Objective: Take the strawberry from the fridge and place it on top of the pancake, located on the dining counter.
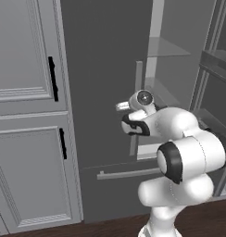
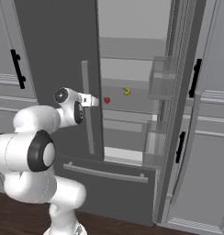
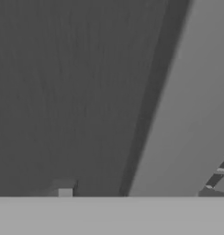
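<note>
— Two things first: where is our end effector [image 2: 96,100], and is it clenched?
— By the closed door's handle [image 2: 87,108]; grip unclear. We should round the door toward the strawberry [image 2: 107,100] on the fridge [image 2: 54,41] shelf [image 2: 132,102].

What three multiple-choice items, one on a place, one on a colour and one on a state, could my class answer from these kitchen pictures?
1. Where is the strawberry?
A on a fridge shelf
B on the floor
C in the gripper

2. What colour is the small curved item near it?
A blue
B yellow
C white

3. How is the fridge's right door?
A shut
B missing
C swung open

Answers: 1 A, it rests on the pale shelf; 2 B, it shows yellow; 3 C, the shelves are exposed.
</note>
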You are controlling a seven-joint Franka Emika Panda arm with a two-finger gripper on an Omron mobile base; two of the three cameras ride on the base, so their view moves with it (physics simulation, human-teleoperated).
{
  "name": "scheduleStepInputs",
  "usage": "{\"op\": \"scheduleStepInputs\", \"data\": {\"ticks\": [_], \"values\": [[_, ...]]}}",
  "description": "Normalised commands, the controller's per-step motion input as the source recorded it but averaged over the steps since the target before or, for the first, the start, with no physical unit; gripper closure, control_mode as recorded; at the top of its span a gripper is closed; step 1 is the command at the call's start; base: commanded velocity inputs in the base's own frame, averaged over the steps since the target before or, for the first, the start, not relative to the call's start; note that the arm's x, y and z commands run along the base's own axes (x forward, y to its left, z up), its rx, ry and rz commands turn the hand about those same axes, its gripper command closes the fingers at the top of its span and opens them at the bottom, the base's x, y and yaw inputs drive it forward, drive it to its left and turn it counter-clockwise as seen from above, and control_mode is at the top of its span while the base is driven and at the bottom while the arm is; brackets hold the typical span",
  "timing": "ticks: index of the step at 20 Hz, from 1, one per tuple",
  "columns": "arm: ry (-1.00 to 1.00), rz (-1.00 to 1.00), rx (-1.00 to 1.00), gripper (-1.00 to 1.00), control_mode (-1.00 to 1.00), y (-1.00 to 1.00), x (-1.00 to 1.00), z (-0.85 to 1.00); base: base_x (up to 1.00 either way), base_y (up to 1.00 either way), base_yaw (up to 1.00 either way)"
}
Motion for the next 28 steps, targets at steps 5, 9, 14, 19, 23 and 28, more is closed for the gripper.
{"op": "scheduleStepInputs", "data": {"ticks": [5, 9, 14, 19, 23, 28], "values": [[0.17, 0.09, 0.00, 1.00, -1.00, 1.00, -0.55, 0.00, 0.00, 0.00, 0.00], [0.11, 0.09, 0.03, 1.00, -1.00, 1.00, -0.94, 0.02, 0.00, 0.00, 0.00], [0.01, 0.05, 0.01, 1.00, -1.00, 1.00, -1.00, 0.00, 0.00, 0.00, 0.00], [0.00, 0.00, 0.00, 1.00, -1.00, 1.00, -0.90, 0.00, 0.00, 0.00, 0.00], [-0.01, 0.00, 0.00, 1.00, -1.00, 1.00, -0.84, 0.00, 0.00, 0.00, 0.00], [0.00, 0.00, 0.00, 1.00, -1.00, 1.00, -0.78, 0.00, 0.00, 0.00, 0.00]]}}
